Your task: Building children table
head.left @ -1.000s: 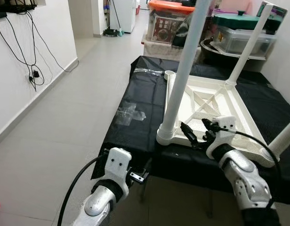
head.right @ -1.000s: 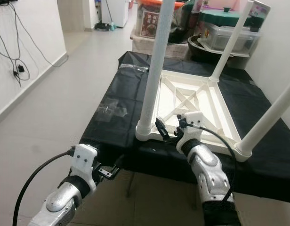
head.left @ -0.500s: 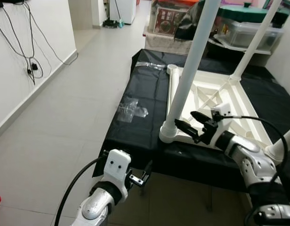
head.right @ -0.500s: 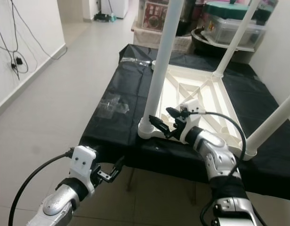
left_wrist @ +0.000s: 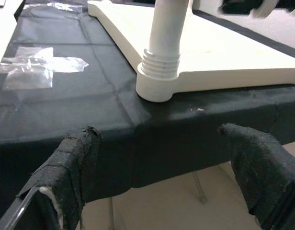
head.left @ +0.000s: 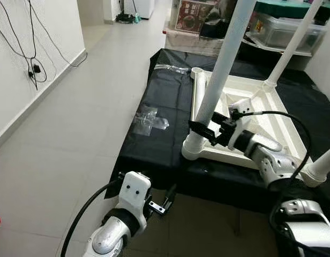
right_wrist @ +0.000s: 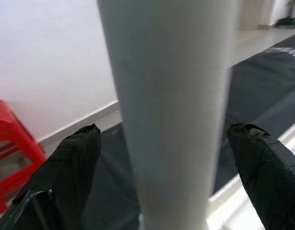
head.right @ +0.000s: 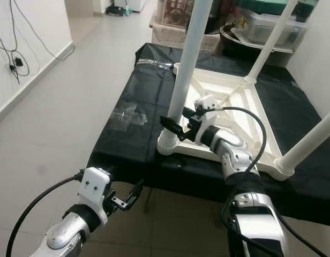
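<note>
one table leg (head.left: 221,80) between open right tool (head.left: 208,130) fingers.

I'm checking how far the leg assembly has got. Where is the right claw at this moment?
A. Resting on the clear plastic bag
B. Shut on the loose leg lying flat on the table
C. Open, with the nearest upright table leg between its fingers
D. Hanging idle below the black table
C: the right claw is open around the nearest upright table leg, a finger on each side with gaps showing.
</note>
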Controlling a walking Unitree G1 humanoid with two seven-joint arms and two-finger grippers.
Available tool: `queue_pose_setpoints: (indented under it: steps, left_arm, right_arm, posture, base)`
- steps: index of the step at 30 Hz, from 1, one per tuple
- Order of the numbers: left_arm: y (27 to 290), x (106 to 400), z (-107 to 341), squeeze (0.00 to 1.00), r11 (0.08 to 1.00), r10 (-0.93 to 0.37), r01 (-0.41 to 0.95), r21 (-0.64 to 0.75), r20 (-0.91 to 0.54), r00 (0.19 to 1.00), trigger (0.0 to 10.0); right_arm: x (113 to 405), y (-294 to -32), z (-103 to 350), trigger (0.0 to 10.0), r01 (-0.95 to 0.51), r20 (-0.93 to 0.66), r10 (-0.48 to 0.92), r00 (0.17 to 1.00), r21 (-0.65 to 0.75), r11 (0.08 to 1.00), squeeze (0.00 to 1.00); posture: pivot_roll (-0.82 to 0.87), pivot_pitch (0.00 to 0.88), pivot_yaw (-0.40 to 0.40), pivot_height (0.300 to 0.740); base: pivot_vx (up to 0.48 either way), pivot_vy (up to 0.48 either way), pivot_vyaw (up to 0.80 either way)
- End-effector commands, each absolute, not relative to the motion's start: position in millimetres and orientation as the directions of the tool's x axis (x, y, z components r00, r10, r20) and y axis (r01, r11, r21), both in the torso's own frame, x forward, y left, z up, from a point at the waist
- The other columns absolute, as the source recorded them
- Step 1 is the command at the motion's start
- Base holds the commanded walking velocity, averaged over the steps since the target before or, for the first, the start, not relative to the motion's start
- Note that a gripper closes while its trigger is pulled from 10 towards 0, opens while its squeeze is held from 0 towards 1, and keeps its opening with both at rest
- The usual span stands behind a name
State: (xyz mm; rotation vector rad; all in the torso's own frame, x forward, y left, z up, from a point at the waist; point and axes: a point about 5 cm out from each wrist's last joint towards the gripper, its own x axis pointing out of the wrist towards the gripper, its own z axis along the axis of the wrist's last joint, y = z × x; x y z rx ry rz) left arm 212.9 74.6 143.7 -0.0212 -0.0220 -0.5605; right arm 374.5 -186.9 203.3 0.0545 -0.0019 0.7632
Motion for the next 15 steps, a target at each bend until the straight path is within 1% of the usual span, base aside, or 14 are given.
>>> queue_pose_setpoints:
  steps: [1, 4, 8, 9, 10, 11, 15]
  left_arm:
    - [74, 209, 143, 0.0, 0.845, -0.535, 0.535, -0.008, 0.009, 0.845, 10.0]
    - [75, 204, 147, 0.0, 0.848, -0.53, 0.53, -0.003, 0.012, 0.848, 10.0]
    - [76, 200, 148, 0.0, 0.851, -0.526, 0.526, -0.002, 0.011, 0.851, 10.0]
    - [77, 199, 148, 0.0, 0.853, -0.522, 0.522, -0.004, 0.008, 0.853, 10.0]
    - [77, 199, 148, 0.0, 0.853, -0.522, 0.522, -0.004, 0.008, 0.853, 10.0]
    - [77, 198, 148, 0.0, 0.854, -0.52, 0.52, -0.007, 0.004, 0.854, 10.0]
    - [78, 197, 147, 0.0, 0.852, -0.523, 0.523, -0.008, -0.005, 0.852, 10.0]
  right_arm:
    - [376, -183, 203, 10.0, -0.706, 0.024, 0.706, 0.708, 0.047, 0.706, 0.0]
    - [382, -176, 207, 10.0, -0.728, 0.04, 0.727, 0.685, 0.055, 0.683, 0.0]
    - [384, -174, 210, 10.0, -0.738, 0.05, 0.736, 0.675, 0.062, 0.672, 0.0]
    - [386, -173, 211, 3.7, -0.743, 0.055, 0.741, 0.669, 0.065, 0.666, 0.0]
    - [386, -173, 211, 3.7, -0.743, 0.055, 0.741, 0.669, 0.065, 0.666, 0.0]
    - [387, -173, 211, 0.0, -0.739, 0.059, 0.736, 0.674, 0.069, 0.671, 0.0]
    - [387, -175, 212, 0.0, -0.736, 0.07, 0.733, 0.677, 0.064, 0.674, 0.0]
  posture:
    - [0.16, 0.144, -0.161, 0.74]
    - [0.17, 0.16, -0.174, 0.74]
    - [0.18, 0.168, -0.177, 0.74]
    - [0.18, 0.171, -0.178, 0.74]
    - [0.18, 0.171, -0.178, 0.74]
    - [0.18, 0.169, -0.178, 0.74]
    - [0.18, 0.16, -0.175, 0.74]
  base:
    - [0.0, 0.0, 0.0]
    - [0.0, 0.0, 0.0]
    - [0.0, 0.0, 0.0]
    - [0.0, 0.0, 0.0]
    - [0.0, 0.0, 0.0]
    - [0.0, 0.0, 0.0]
    - [0.0, 0.0, 0.0]
